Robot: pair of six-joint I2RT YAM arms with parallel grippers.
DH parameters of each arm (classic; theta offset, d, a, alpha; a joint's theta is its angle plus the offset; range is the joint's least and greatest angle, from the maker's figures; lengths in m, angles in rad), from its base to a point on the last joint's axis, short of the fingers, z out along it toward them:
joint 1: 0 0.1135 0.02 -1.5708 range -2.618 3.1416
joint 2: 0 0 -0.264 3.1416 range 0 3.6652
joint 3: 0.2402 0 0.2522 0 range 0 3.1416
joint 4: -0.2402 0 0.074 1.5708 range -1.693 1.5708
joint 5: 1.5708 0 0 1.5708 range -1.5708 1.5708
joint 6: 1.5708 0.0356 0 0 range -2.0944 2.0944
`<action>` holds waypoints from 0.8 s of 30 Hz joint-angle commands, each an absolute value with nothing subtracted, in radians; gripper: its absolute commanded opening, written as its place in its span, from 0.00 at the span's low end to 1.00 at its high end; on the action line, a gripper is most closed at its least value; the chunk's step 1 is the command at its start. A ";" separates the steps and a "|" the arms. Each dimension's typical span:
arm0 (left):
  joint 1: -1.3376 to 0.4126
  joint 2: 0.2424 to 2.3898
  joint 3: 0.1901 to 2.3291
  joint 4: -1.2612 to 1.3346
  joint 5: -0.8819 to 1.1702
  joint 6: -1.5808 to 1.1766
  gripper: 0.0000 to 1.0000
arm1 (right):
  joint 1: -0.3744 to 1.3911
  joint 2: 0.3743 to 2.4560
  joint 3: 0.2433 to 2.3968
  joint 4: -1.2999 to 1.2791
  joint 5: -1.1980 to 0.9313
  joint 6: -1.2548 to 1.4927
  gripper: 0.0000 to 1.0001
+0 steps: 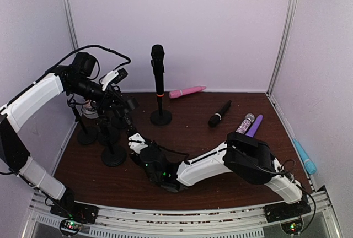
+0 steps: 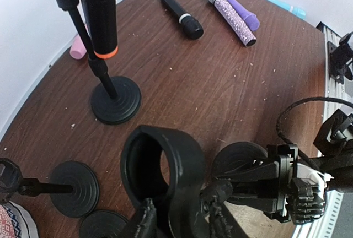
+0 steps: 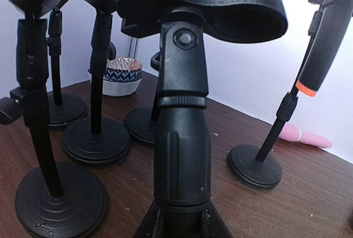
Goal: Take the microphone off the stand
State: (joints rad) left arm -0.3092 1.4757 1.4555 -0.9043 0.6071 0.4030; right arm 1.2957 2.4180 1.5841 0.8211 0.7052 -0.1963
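Observation:
The black microphone (image 1: 158,70) with an orange ring stands upright in its stand (image 1: 161,118) at the back centre. It also shows in the left wrist view, microphone (image 2: 99,12), and in the right wrist view, microphone (image 3: 325,39). Neither gripper touches it. My left gripper (image 2: 182,210) is shut on an empty clip (image 2: 165,166) on a nearer stand, left of the microphone. My right gripper (image 3: 182,218) is shut on that same stand's thick black stem (image 3: 182,155), low down. Seen from above, the right gripper (image 1: 138,145) sits below the left gripper (image 1: 126,107).
Several empty stands (image 1: 113,155) crowd the left side, with a patterned bowl (image 3: 122,75) behind them. Loose microphones lie on the table: pink (image 1: 187,91), black (image 1: 219,113), glittery (image 1: 246,123), purple (image 1: 255,125). A light blue one (image 1: 304,158) lies at the right wall.

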 commanded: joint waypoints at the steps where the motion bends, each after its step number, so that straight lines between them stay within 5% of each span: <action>1: -0.357 1.491 1.392 -0.911 0.646 0.425 0.34 | 1.301 2.416 1.672 0.870 0.663 -0.160 0.11; 9: -0.374 1.503 1.340 -0.893 0.646 0.442 0.34 | 1.290 2.417 1.647 0.845 0.588 -0.063 0.29; 15: -0.445 1.515 1.304 -0.874 0.659 0.440 0.35 | 1.290 2.371 1.568 0.875 0.521 -0.015 0.65; 20: -0.521 1.514 1.286 -0.870 0.641 0.448 0.35 | 1.288 2.269 1.385 0.970 0.505 0.015 0.82; 24: -0.562 1.485 1.278 -0.870 0.627 0.455 0.35 | 1.281 2.150 1.218 1.029 0.463 0.048 0.88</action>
State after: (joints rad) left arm -0.5301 1.4788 1.3411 -0.7040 0.6651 0.4469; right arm 1.2900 2.2822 1.3453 0.9165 0.5186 -0.0006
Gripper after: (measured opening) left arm 0.350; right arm 0.870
